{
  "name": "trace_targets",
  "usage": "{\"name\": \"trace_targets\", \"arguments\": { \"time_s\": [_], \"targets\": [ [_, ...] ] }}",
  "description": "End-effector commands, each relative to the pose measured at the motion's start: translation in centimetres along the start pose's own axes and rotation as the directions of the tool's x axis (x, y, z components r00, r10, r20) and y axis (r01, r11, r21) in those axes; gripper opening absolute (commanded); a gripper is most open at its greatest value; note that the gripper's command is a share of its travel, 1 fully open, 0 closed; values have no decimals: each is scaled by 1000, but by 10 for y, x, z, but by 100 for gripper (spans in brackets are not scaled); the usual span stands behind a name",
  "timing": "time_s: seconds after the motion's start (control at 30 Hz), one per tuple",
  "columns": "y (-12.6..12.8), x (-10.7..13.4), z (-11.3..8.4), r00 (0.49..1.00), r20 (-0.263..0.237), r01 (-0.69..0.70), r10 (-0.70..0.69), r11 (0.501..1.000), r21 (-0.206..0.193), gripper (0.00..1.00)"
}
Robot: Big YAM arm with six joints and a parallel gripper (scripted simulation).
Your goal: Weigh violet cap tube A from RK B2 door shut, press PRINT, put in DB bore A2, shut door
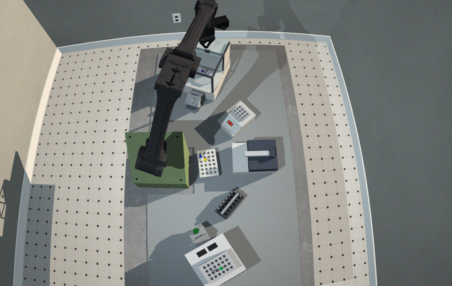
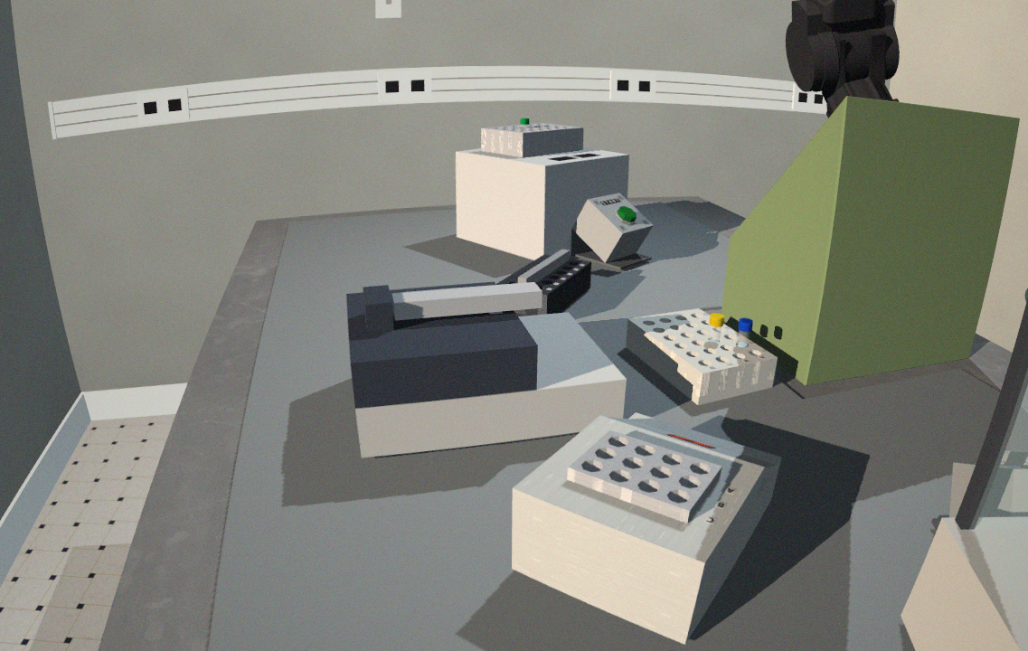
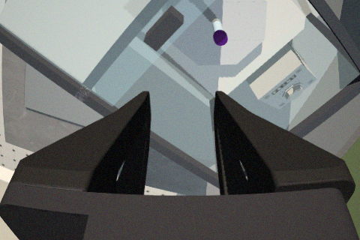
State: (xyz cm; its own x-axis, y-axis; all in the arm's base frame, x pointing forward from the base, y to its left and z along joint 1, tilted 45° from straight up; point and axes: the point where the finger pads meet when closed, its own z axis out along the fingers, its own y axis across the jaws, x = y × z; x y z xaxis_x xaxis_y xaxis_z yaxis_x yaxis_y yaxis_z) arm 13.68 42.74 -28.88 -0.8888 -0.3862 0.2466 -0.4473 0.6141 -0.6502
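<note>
Tube A, violet cap (image 1: 202, 71) (image 3: 220, 37), stands upright near the middle of the balance's pan (image 3: 245, 19). The balance (image 1: 216, 94) (image 2: 946, 590) has its door handle (image 1: 207, 51) (image 3: 164, 29) toward the back, and the box top looks open above the tube. The white PRINT key (image 1: 192, 99) (image 3: 292, 91) is on the sloping front; no green light shows. My gripper (image 1: 206, 44) (image 3: 182, 103) is partly open and empty, above the back of the balance, beside the handle. The dry block (image 1: 240, 112) (image 2: 606, 550) shows empty bores, A2 included.
The tube rack (image 1: 217, 173) (image 2: 731, 382) holds a blue-capped and a yellow-capped tube. The spectrophotometer (image 1: 239, 165) (image 2: 493, 420), magnet block (image 1: 224, 215) and mixer (image 1: 191, 254) (image 2: 501, 198) stand farther off. The mixer holds a green-capped tube (image 1: 221, 268) (image 2: 523, 121). Dark posts frame the balance's glass.
</note>
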Motion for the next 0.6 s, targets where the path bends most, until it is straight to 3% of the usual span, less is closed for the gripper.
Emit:
{"name": "trace_targets", "arguments": {
  "time_s": [0.0,0.23,0.57],
  "targets": [
    [9,-14,-13,986,10,-164,164,986,-14,30],
    [13,-19,-12,930,4,-367,367,930,-15,30],
    [22,-29,-11,803,-3,-596,596,803,-13,30]
  ]
}}
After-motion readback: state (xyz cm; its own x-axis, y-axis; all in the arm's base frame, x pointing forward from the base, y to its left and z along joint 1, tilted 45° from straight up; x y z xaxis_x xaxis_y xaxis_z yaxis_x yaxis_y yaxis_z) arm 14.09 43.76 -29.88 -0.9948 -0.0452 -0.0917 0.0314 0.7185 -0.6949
